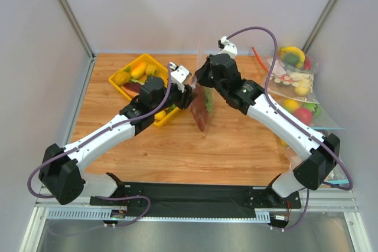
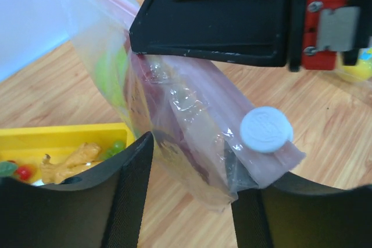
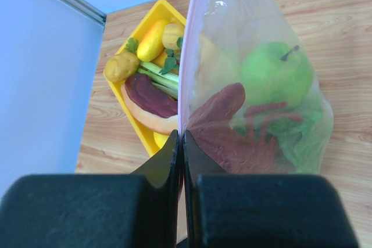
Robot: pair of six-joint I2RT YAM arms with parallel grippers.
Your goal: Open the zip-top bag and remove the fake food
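Held upright at the wooden worktop's (image 1: pixel 177 146) centre, the large clear crinkly zip-top bag (image 1: pixel 204 113) is pinched by its pale pinkish zip strip (image 3: pixel 186 56) in the closed right claw (image 3: pixel 181 143) and straddled at its 9 o'clock by the half-parted left claw (image 2: pixel 192 172), whose grip cannot be told, so it is judged unopened, with the red plastic lobster (image 3: pixel 226 126), round green fruit (image 3: pixel 276 74) and lettuce head (image 3: pixel 308 137) all yet to be removed.

The zip-top bag (image 3: pixel 256 21) is see-through, with a pale pink strip (image 3: pixel 187 56) down one edge. Inside it, the lobster (image 3: pixel 224 126) is dark red, the round fruit (image 3: pixel 273 74) is bright green and the lettuce (image 3: pixel 305 137) is a deeper green. The tray (image 3: pixel 164 7) is yellow. Its toy hot dog (image 3: pixel 148 100) is dark purple-red in a tan bun. The table (image 1: pixel 177 146) is light brown wood with thin wavy lines. The left arm (image 1: pixel 100 137) and right arm (image 1: pixel 283 125) are white and black, with purple cables (image 1: pixel 255 27). The right gripper (image 3: pixel 181 143) and left gripper (image 2: pixel 195 166) are black.
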